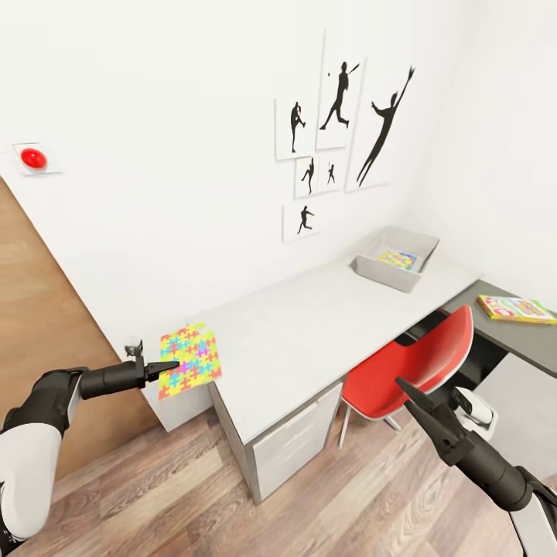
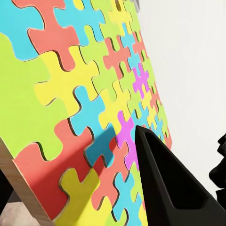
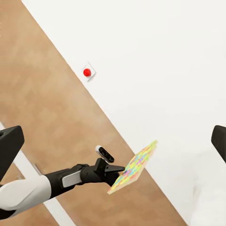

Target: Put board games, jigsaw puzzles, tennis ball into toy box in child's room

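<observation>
I've got the left pincer [image 1: 164, 363] clamped on the near edge of a jigsaw [image 1: 190, 360], the sheet lifted and tilted at the end of the surface [image 1: 309, 333] farthest from the box [image 1: 396, 257]. In the left wrist view a finger [image 2: 165, 183] lies right across the coloured pieces, so the grip reaches in past the margin. The box sits at the far end of the surface against the wall, with one coloured sheet [image 1: 398, 259] already inside it. A board game [image 1: 516, 309] lies on the darker side unit [image 1: 510, 329], just beyond the box and round the corner.

The right pincer [image 1: 410, 394] hangs free with nothing in it, close to the red chair [image 1: 410, 371], which is tucked in in front of the box. I can't tell from the head view how wide it stands, though the right wrist view shows its tips well apart.

My worry is the carry. The box is well apart from the jigsaw, so I judge the whole length of the surface has to be crossed. An edge pinch on a thin sheet can pivot and slip if I swing fast. The chair also blocks the base, and the right arm could clip its back.
</observation>
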Tool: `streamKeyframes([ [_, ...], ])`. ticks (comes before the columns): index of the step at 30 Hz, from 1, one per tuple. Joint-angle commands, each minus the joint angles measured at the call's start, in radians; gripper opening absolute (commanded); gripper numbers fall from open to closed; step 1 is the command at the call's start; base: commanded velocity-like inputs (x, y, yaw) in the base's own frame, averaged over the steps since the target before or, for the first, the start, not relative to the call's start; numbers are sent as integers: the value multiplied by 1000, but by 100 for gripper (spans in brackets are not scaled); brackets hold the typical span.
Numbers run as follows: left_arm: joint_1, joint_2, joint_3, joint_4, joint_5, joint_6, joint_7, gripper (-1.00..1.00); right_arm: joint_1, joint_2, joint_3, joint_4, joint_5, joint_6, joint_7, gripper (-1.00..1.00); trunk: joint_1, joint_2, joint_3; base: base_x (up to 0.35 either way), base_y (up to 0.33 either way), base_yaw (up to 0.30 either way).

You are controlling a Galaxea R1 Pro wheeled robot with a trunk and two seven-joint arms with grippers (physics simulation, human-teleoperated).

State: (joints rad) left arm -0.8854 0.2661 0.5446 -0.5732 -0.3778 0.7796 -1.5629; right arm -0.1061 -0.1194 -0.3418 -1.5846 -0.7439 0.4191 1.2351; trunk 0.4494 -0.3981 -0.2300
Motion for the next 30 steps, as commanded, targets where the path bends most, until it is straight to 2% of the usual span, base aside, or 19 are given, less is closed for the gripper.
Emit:
streamKeyframes([
  [1, -1, -1, 4, 0, -10, 10, -8, -100, -1, 0, 0, 0, -5, 10, 2, 100, 1, -2, 0, 0, 0, 0],
  [16, -1, -8, 2, 0, -12, 10, -8, -100, 0, 0, 0, 3, -5, 10, 3, 100, 1, -2, 25, 0, 0, 0],
  [22, -1, -8, -36, 1, -11, 10, -8, -100, 11, 1, 0, 6, -6, 10, 3, 100, 1, -2, 35, 0, 0, 0],
  [30, -1, -4, -45, 1, -6, 10, -8, -100, 15, 5, 0, 5, -5, 9, 1, 100, 1, -2, 48, 0, 0, 0],
])
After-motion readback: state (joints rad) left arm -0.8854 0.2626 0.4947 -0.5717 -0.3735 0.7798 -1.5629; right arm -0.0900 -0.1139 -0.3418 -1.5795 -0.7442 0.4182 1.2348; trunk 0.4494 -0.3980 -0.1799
